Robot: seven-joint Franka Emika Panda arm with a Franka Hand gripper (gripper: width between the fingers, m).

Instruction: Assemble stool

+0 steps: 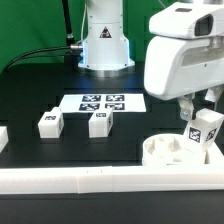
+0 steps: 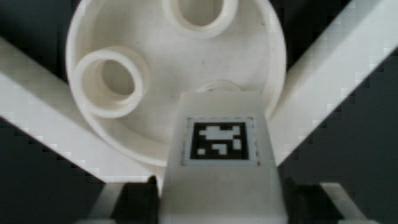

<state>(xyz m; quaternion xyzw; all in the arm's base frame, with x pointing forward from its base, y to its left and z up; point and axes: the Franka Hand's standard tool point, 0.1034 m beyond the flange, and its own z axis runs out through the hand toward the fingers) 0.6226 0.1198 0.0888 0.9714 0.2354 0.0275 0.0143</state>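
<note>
The arm (image 1: 185,55) hung bent over at the frame's right, wrist pointing down. Its gripper (image 1: 203,112) was clamped on a leg (image 1: 206,130), right over the round seat (image 1: 163,152) at lower right. A second leg (image 1: 50,123) and a third leg (image 1: 100,123) stood left of centre.

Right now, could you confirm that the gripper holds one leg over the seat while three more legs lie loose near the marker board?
Not quite: only two loose legs lie near the marker board, as the exterior view shows. The gripper does hold one leg over the seat.
</note>
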